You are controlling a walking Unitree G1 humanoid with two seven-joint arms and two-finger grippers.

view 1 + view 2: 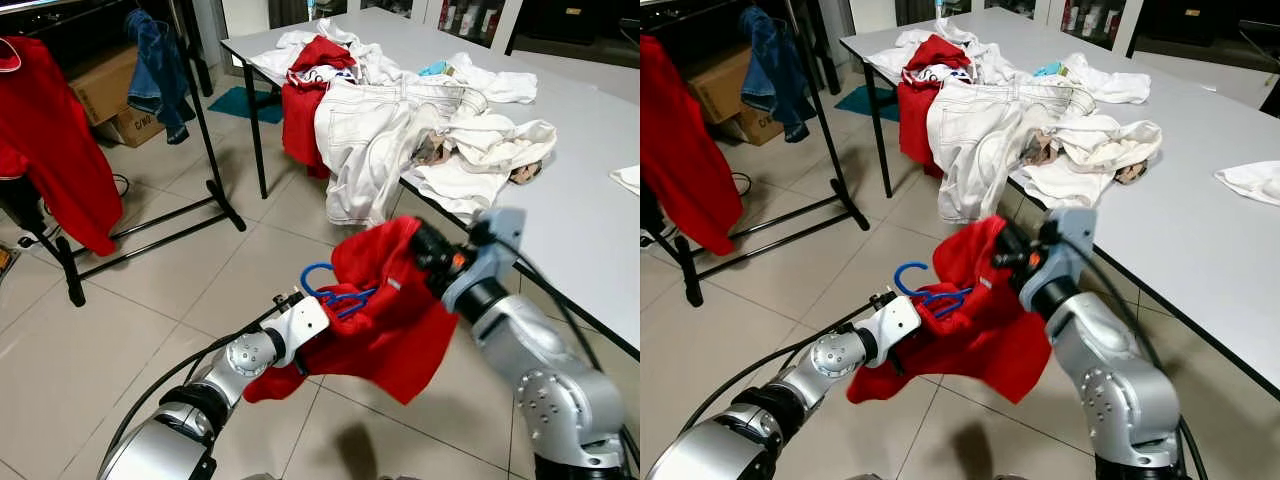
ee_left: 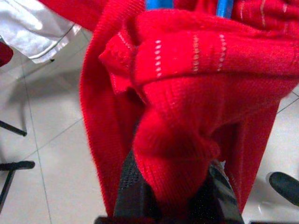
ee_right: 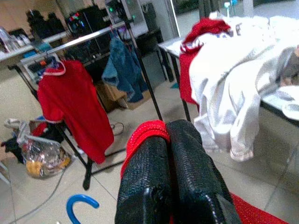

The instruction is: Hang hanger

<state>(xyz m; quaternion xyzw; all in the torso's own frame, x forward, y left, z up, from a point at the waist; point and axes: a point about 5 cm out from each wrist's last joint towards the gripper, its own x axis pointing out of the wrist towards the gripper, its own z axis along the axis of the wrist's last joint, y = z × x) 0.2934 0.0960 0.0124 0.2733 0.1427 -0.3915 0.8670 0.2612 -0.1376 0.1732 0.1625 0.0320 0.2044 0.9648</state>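
Standing on a pale tiled floor (image 1: 200,290) beside a long grey table (image 1: 600,130), which is carrying a heap of white clothes (image 1: 400,130) with a red garment (image 1: 305,100) spilling over its near edge. Out to the left of the table, showing a black clothes rack (image 1: 200,120) with a red top (image 1: 55,140) and a blue denim piece (image 1: 160,70) hanging from it, plus cardboard boxes (image 1: 105,90) behind.

Low in front of the table, holding up a red knitted sweater (image 1: 385,310) between both arms, with the hook of a blue hanger (image 1: 325,290) poking out of its collar. Left gripper (image 2: 170,186) clamping a bunched fold of the sweater between its fingers. Right gripper (image 3: 170,168) pinching together on the sweater's upper edge, nearer the table.
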